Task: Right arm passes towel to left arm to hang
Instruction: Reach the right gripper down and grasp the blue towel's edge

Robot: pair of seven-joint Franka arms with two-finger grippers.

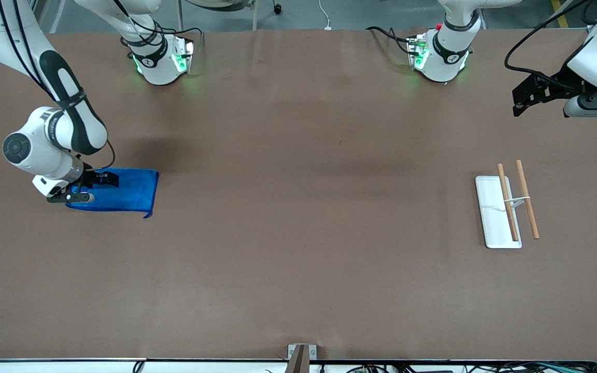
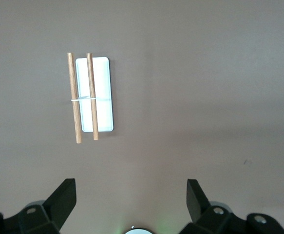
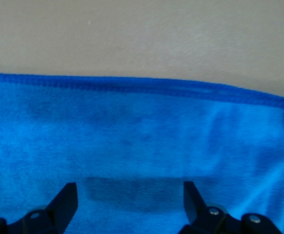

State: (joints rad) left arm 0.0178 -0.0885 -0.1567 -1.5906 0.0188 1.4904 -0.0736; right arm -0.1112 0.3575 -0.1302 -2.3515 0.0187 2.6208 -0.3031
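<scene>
Even overhead light, soft shadows, sharp focus, no glare

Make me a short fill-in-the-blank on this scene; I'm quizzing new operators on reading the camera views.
1. The right gripper is low over the ____ towel, fingers open.
2. The towel lies toward the ____ arm's end of the table.
3. ____ wooden rods stand over the white tray.
4. The left gripper waits in the air, fingers ____.

Missing words: blue; right; Two; open
</scene>
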